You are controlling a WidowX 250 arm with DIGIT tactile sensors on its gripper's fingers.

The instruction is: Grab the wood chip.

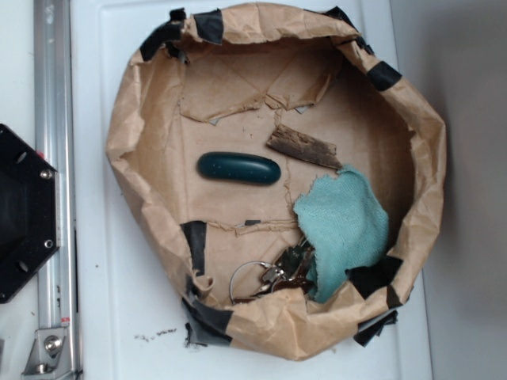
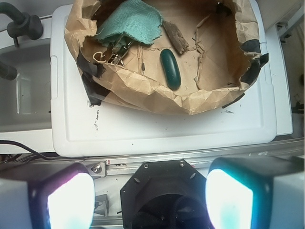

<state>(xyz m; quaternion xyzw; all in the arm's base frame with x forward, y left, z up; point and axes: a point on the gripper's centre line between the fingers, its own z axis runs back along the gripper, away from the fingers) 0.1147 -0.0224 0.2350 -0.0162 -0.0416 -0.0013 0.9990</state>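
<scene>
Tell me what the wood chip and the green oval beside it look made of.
The wood chip: rough brown bark-like wood, matte, with jagged edges and visible grain. The green oval object: smooth and glossy with highlights, probably plastic or glazed; the pictures leave it open.

Bright, even, diffuse light in both views, no hard shadows. Exterior view is slightly soft and low-res; faint shading inside the paper bowl under its folded rim. Wrist view: the gripper fingers fill the bottom corners, badly out of focus, their pads blown out to white-cyan glare with a magenta fringe. Well ahead of the gripper, the white lid is near overexposed. Straight edges bow slightly toward the frame borders.
</scene>
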